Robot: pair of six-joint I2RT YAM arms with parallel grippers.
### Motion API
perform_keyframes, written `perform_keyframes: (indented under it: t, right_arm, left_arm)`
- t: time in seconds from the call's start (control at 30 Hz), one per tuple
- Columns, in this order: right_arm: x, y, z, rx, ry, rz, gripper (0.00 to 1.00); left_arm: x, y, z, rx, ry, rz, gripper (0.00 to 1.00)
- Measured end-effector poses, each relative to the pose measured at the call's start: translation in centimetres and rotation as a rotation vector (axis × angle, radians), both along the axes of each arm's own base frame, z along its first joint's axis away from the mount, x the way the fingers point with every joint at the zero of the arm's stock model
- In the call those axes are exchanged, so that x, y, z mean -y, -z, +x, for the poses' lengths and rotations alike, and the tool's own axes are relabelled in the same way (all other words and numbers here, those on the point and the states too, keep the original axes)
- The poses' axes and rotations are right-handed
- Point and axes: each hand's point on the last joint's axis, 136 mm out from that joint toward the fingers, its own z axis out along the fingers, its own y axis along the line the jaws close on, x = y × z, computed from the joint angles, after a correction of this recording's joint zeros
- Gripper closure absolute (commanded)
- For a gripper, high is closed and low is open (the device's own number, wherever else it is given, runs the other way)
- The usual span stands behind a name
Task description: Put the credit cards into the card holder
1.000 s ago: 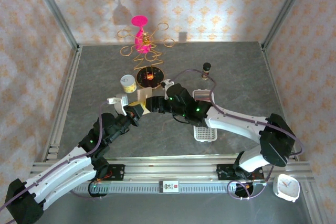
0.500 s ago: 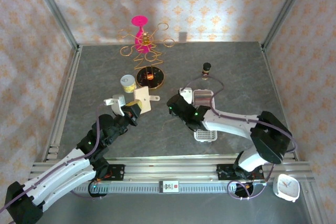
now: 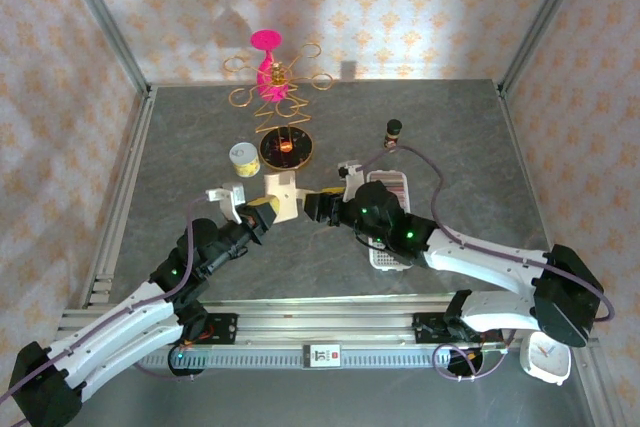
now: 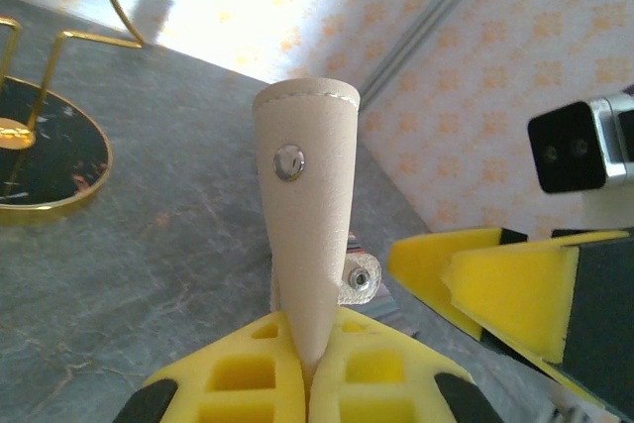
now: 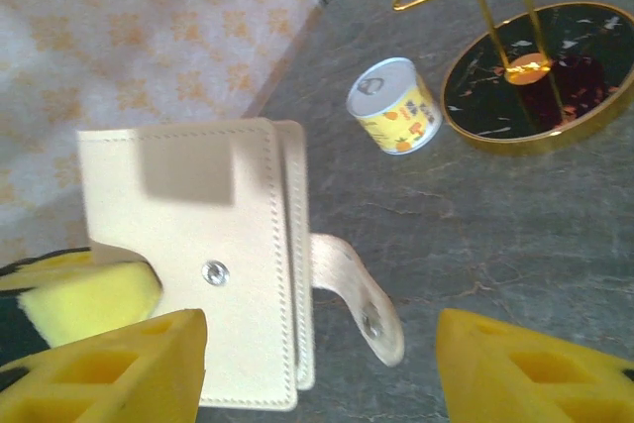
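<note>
The card holder (image 3: 282, 194), a beige folding wallet, is held up off the table with my left gripper (image 3: 260, 211) shut on its lower edge. In the left wrist view the card holder (image 4: 302, 195) rises edge-on from between the closed yellow pads of my left gripper (image 4: 309, 369). My right gripper (image 3: 316, 205) is open just to its right. In the right wrist view the card holder (image 5: 198, 235) sits at the left, and its snap tab (image 5: 359, 294) hangs loose between the spread jaws of my right gripper (image 5: 322, 369). The credit cards (image 3: 391, 187) lie in the far end of the tray, partly behind my right arm.
A long white perforated tray (image 3: 388, 259) lies under my right forearm. Behind the wallet stand a gold wire stand on a black round base (image 3: 285, 147), a small yellow can (image 3: 243, 156) and a pink glass (image 3: 266, 55). A dark little bottle (image 3: 393, 129) stands at the back right.
My right gripper drew back toward the tray, then returned to the wallet's right side, jaws open. My left gripper has kept its hold.
</note>
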Motion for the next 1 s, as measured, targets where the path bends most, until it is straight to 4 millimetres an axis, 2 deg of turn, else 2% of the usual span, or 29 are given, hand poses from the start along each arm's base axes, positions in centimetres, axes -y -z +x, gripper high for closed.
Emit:
perform_keyframes:
  t: [0.17, 0.3, 0.37, 0.57, 0.73, 1.0]
  right_arm:
    - [-0.1, 0.1, 0.0, -0.002, -0.004, 0.000, 0.41]
    - [-0.2, 0.7, 0.0, -0.012, -0.006, -0.013, 0.47]
    - [-0.3, 0.9, 0.0, -0.014, -0.009, -0.019, 0.57]
    - [-0.5, 1.0, -0.2, -0.018, -0.025, -0.017, 0.99]
    - [-0.3, 2.1, -0.4, -0.048, -0.021, -0.028, 1.00]
    - [0.8, 7.6, -1.4, -0.163, -0.010, -0.100, 1.00]
  left_arm:
    - [0.5, -0.5, -0.4, 0.001, 0.036, -0.033, 1.00]
    - [0.6, -0.6, -0.5, 0.002, 0.041, -0.044, 1.00]
    - [0.6, -0.7, -0.5, 0.003, 0.045, -0.051, 1.00]
    - [0.7, -0.7, -0.6, -0.002, 0.051, -0.079, 1.00]
    - [1.0, 0.8, -0.6, -0.051, 0.057, -0.088, 1.00]
    - [1.7, 6.2, -0.6, -0.213, 0.071, -0.050, 0.97]
